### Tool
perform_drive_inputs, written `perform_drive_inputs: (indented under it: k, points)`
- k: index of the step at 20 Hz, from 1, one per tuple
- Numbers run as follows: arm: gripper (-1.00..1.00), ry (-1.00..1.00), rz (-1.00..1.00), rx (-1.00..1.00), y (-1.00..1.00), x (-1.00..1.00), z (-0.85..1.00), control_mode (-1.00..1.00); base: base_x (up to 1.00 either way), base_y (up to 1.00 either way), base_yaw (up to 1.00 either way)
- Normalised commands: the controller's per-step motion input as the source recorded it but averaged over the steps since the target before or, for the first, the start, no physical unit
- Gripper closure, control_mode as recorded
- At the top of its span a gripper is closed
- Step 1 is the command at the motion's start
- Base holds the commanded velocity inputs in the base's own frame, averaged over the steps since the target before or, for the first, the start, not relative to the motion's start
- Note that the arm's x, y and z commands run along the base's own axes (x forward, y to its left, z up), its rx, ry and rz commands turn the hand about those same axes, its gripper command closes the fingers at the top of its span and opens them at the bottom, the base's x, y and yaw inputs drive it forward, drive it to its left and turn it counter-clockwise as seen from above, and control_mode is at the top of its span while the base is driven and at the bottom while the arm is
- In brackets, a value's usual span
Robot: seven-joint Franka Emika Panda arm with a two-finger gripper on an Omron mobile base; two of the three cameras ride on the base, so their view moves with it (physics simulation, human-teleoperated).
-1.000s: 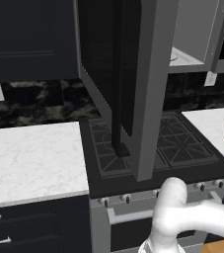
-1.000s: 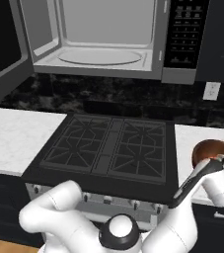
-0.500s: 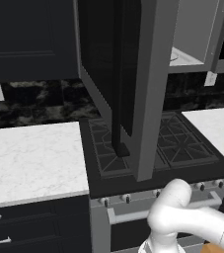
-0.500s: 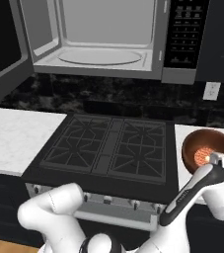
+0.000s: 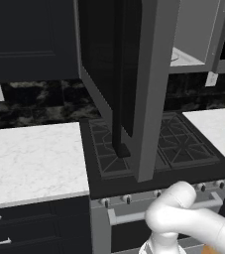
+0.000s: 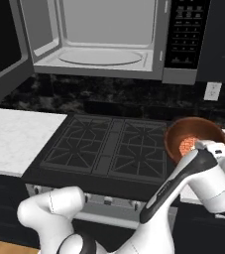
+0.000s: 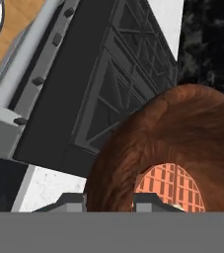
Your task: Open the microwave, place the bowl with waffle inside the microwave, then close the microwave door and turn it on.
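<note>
Reddish-brown, the bowl (image 6: 196, 138) with the waffle (image 6: 187, 145) hangs at centre right, the gripper (image 7: 109, 200) pinching its rim; tilting it towards the open microwave (image 6: 104, 39) at the top could spill the waffle.

White marble counter (image 5: 29, 158) beside stove (image 6: 109, 149)

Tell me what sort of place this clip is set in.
A simulated home kitchen, by the look of it: a gas stove set between white marble counters, an open microwave mounted above it among dark cabinets, and a bowl holding a waffle.
</note>
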Motion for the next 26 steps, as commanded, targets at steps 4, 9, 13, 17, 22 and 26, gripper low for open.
perform_drive_inputs:
  k: [4, 9, 13, 17, 22, 26]
  points:
    - [1.00, 0.00, 0.23, -0.14, 0.61, -0.49, 0.55, -1.00, 0.00, 0.00, 0.00]
    - [1.00, 0.00, 0.18, -0.06, 0.61, -0.24, 0.69, -1.00, 0.00, 0.00, 0.00]
    - [1.00, 0.00, 0.10, 0.00, 0.59, -0.19, 0.75, -1.00, 0.00, 0.00, 0.00]
    - [1.00, 0.00, 0.05, 0.00, 0.47, -0.27, 0.68, -1.00, 0.00, 0.00, 0.00]
    - [1.00, 0.00, 0.06, 0.00, 0.47, -0.47, 0.47, -1.00, 0.00, 0.00, 0.00]
    - [1.00, 0.00, 0.08, 0.00, 0.49, -0.51, 0.38, -1.00, 0.00, 0.00, 0.00]
